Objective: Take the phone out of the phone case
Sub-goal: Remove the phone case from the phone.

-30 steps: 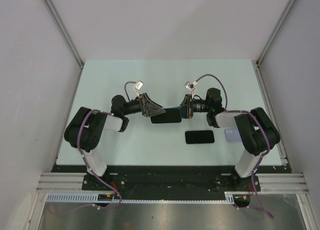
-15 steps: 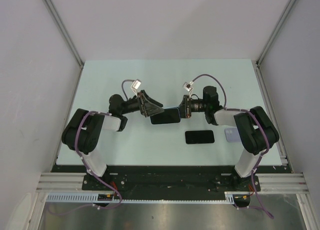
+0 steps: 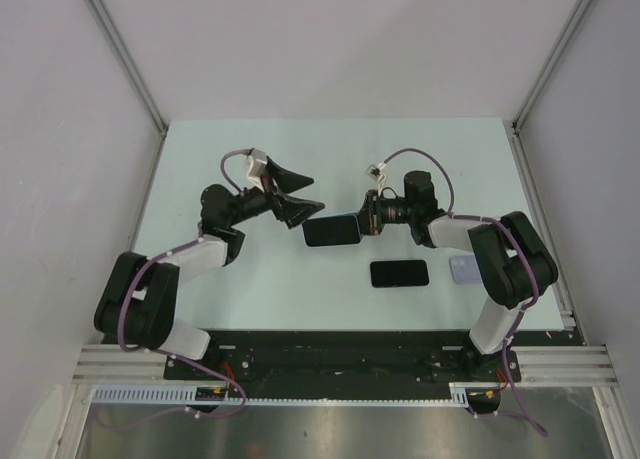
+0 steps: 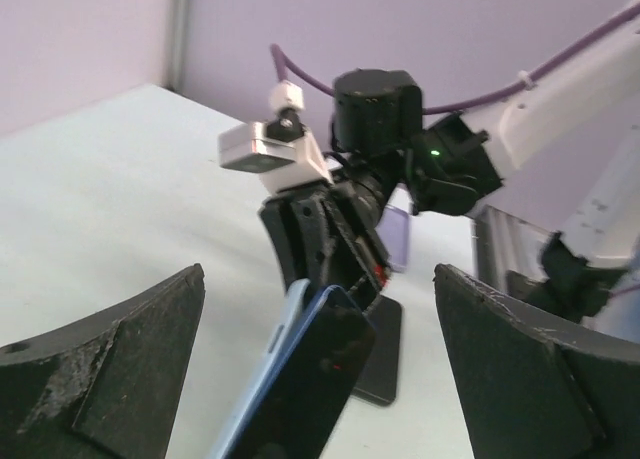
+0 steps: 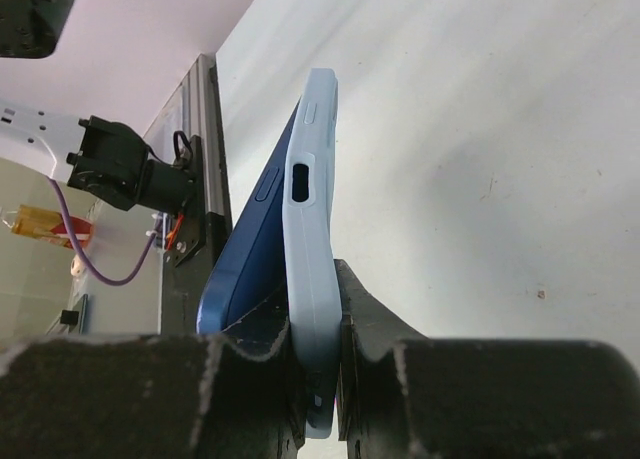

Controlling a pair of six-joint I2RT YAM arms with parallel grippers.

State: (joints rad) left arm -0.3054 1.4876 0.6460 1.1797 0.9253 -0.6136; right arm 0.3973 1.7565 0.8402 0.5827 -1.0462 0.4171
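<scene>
**A:** How do the claws stand?

**B:** The left gripper (image 3: 295, 192) is spread wide and holds nothing. It is raised over the left half of the table and faces the other arm. The right gripper (image 5: 318, 324) is clamped on one end of the pale blue soft plastic phone case (image 5: 313, 169), with the dark blue slab phone (image 5: 240, 279) outside the bite.

**A:** Is the phone out?

**B:** Not yet. It is held on edge above the middle of the pale green table (image 3: 200, 159). In the right wrist view its end nearest the right claw leans away from the case, so I judge that end has begun to lift. The free end looks seated.

**A:** How should the step be done?

**B:** Bring the open left fingers (image 4: 110, 369) round the lifted end and catch the phone's edge alone, not the case lip. If both are pinched, nothing parts. Then peel along the length while the right claw holds firm.

**A:** What lies below?

**B:** A flat black phone (image 3: 399, 273) lies toward the near edge, right of centre. A pale lilac flat piece (image 3: 460, 269) lies near the right edge, partly hidden by the arm. Keep the pull clear of both.
</scene>
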